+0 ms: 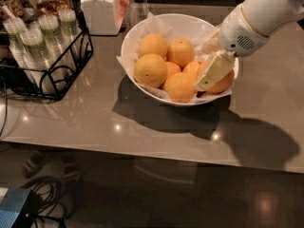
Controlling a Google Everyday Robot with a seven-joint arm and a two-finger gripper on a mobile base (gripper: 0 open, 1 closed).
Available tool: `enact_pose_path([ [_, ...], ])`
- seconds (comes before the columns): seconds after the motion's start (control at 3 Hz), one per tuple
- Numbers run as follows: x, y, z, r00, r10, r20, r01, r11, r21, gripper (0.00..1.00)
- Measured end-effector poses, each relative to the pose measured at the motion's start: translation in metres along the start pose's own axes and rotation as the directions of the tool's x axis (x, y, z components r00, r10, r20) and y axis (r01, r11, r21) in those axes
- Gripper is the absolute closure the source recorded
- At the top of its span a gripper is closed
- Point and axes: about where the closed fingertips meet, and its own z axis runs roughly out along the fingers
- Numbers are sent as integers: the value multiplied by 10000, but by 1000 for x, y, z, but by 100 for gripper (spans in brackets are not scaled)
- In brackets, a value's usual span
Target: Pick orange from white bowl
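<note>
The white bowl (127, 49) lined with crinkled white paper stands on the grey counter and holds several oranges. My gripper (213, 76) reaches down into the bowl's right side from the white arm (259, 18) at the upper right. It sits against a large plain orange (224, 84) by the right rim, which it partly hides. A similar-sized orange with a small dark dot (151, 70) lies at the bowl's left. Another large orange (179, 87) lies at the front, just left of the gripper.
A black wire rack (47, 61) with several lidded cups stands at the left. A white lidded jar (100, 8) stands behind the bowl at the back left. The counter's front edge runs below the bowl, with cables on the floor at the lower left.
</note>
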Motion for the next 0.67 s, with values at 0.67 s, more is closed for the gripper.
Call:
enact_pose_path([
  [0.67,23,-2,-13,9938,523,-984,-512,9986,140,23],
])
